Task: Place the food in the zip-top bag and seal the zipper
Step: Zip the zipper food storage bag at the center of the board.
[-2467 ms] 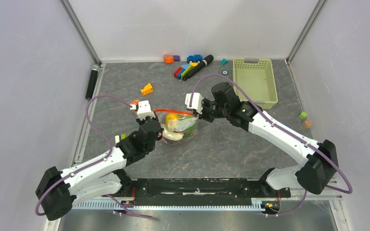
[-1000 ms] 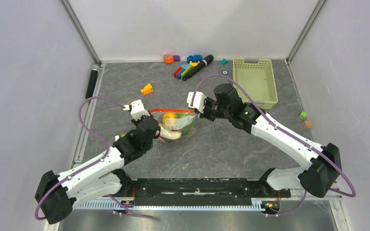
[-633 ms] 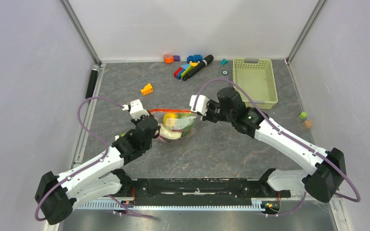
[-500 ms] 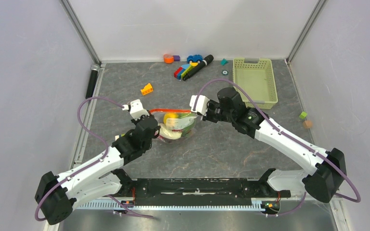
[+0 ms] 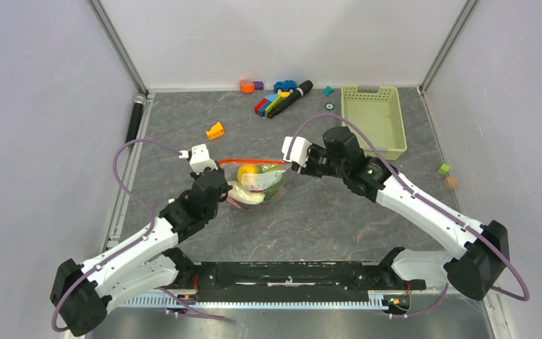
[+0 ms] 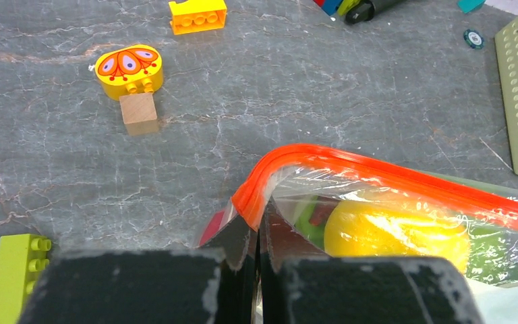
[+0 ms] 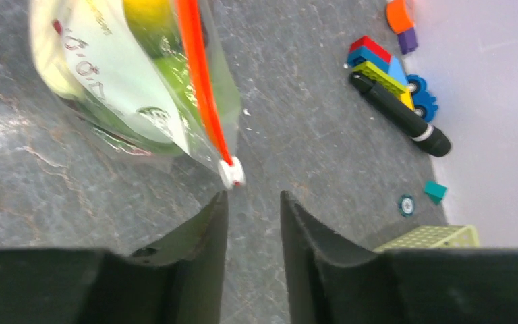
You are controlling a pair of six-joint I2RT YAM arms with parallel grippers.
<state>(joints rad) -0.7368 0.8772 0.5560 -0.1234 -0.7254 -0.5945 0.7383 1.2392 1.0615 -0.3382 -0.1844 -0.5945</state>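
The zip-top bag [image 5: 257, 182] lies mid-table with yellow [image 6: 391, 233] and green [image 6: 307, 216] toy food inside, behind its white label [image 7: 114, 61]. The red-orange zipper [image 5: 250, 162] runs along its far edge. It also shows in the left wrist view [image 6: 378, 169] and the right wrist view [image 7: 199, 81]. My left gripper [image 5: 223, 176] [image 6: 260, 233] is shut on the bag's left corner just below the zipper's end. My right gripper [image 5: 295, 168] [image 7: 253, 199] is open at the bag's right end. The white slider tab [image 7: 231, 172] sits just ahead of its left fingertip [image 7: 221, 199], outside the jaws.
A pale green basket [image 5: 372, 116] stands back right. Coloured blocks [image 5: 272, 104] and a black marker [image 5: 296, 94] lie at the back. A yellow block [image 5: 216, 131], a butterfly block [image 6: 129, 64] and a wooden cube [image 6: 138, 108] lie left of the bag. Two small cubes [image 5: 448, 176] lie far right.
My right gripper has shifted a little to the right at the bag's right end. The left gripper has drawn slightly left with the corner, and the zipper now lies straighter.
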